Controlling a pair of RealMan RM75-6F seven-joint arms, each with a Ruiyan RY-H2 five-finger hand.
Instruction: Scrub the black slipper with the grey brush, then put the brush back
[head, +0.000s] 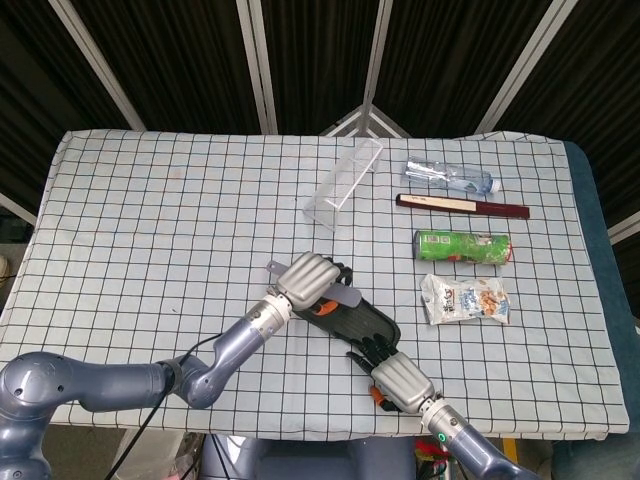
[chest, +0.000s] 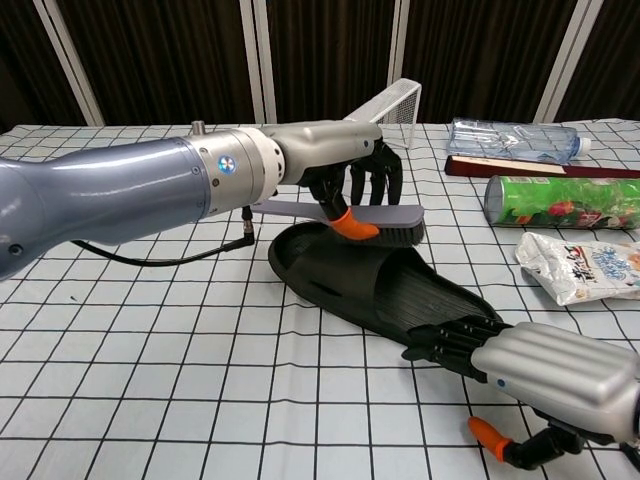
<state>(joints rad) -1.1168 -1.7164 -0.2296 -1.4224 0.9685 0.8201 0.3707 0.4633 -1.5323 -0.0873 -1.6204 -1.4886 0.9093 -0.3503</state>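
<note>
The black slipper lies flat near the table's front, its toe end pointing left in the chest view. My left hand grips the grey brush by its handle, and the bristles rest on the slipper's strap. At the heel end, my right hand presses its dark fingers onto the sole and holds the slipper down.
A white mesh basket lies at the back centre. To the right are a water bottle, a dark red flat box, a green can and a snack packet. A black cable trails from my left forearm.
</note>
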